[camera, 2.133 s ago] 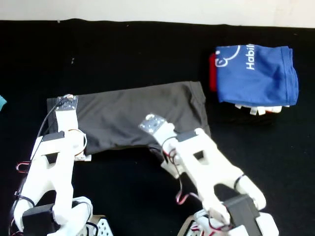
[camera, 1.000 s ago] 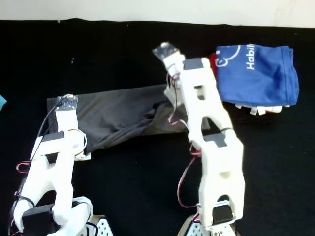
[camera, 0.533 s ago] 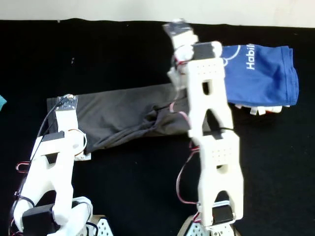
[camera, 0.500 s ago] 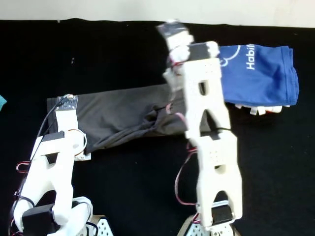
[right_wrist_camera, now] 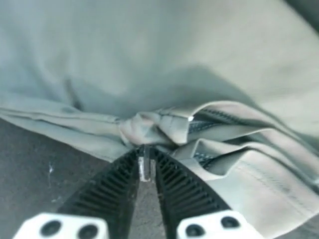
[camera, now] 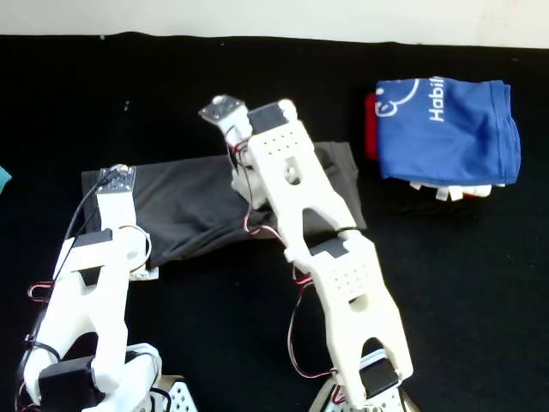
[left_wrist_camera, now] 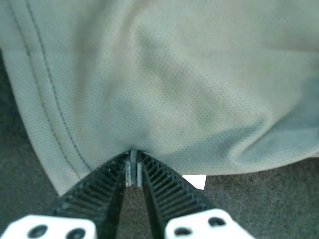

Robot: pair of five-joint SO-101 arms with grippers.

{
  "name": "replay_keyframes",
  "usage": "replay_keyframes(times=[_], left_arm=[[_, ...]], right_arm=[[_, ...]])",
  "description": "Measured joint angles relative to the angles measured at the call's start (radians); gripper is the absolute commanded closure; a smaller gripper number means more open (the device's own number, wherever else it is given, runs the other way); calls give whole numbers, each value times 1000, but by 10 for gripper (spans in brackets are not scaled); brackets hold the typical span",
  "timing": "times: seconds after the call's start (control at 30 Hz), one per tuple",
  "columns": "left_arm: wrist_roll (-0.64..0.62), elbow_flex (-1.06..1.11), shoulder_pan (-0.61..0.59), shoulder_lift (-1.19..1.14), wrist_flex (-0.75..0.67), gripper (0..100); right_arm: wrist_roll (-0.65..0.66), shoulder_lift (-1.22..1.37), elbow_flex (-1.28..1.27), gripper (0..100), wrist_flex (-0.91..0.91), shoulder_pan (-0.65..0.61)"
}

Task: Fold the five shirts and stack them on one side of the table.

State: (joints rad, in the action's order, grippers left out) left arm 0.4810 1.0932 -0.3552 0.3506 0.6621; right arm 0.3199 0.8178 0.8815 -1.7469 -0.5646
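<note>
A dark grey shirt (camera: 184, 206) lies across the middle of the black table (camera: 171, 86), partly doubled over. My left gripper (camera: 118, 190) sits at the shirt's left edge. In the left wrist view the left gripper (left_wrist_camera: 133, 168) is shut on the shirt (left_wrist_camera: 199, 74) near its stitched hem. My right gripper (camera: 235, 161) is over the shirt's near edge near its middle. In the right wrist view the right gripper (right_wrist_camera: 145, 165) is shut on a bunched fold of the shirt (right_wrist_camera: 149, 50). At the far right lies a pile with a folded blue shirt (camera: 446, 129) on top.
Under the blue shirt a red one (camera: 371, 124) shows at the pile's left side and white cloth (camera: 450, 190) at its near side. A teal scrap (camera: 3, 178) lies at the table's left edge. The table's far edge (camera: 257, 36) meets a pale wall.
My right arm has swung left from beside the blue pile, and its gripper has shut on a fold near the grey shirt's middle. The left arm has not moved.
</note>
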Motion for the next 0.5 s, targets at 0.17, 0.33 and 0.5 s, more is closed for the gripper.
replay_keyframes(times=[0.17, 0.33, 0.5], left_arm=[[0, 0, 0, 0, 0, 992], [0, 0, 0, 0, 0, 992], [0, 0, 0, 0, 0, 992]], right_arm=[[55, 0, -89, 993, 118, 0], [63, 0, -115, 993, 348, 34], [63, 2, -118, 993, 457, 57]])
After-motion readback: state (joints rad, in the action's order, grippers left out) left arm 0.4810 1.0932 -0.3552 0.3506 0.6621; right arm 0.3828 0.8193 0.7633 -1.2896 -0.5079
